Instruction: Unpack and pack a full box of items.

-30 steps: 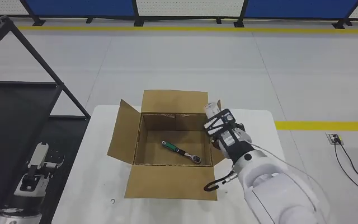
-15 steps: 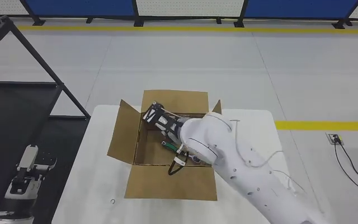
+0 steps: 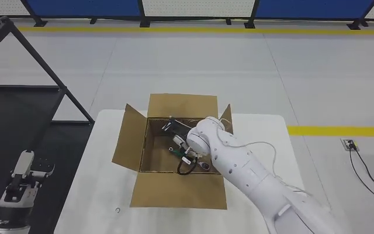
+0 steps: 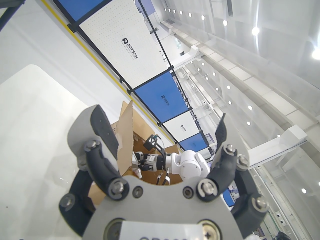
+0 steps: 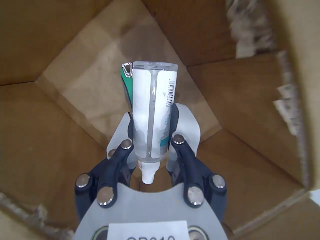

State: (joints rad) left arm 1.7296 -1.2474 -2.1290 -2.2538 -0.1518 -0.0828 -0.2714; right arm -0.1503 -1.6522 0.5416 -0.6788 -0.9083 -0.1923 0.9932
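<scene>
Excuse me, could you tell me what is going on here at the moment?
The right gripper is shut on a clear bottle and holds it down inside the open cardboard box, over a green-handled wrench lying on the box floor. The left gripper is open and holds nothing, off to the side of the table.

Right arm (image 3: 251, 175) reaches in from the near right, wrist bent over and dipping down into the box (image 3: 175, 193). The right pincer (image 5: 152, 118) points at the box floor, both fingers pressed tight on a clear bottle (image 5: 153, 93). Over at the far left, off the desk (image 3: 87, 193) edge, the left pincer (image 4: 161, 123) sits low, tilted upward, fingers spread wide.
</scene>
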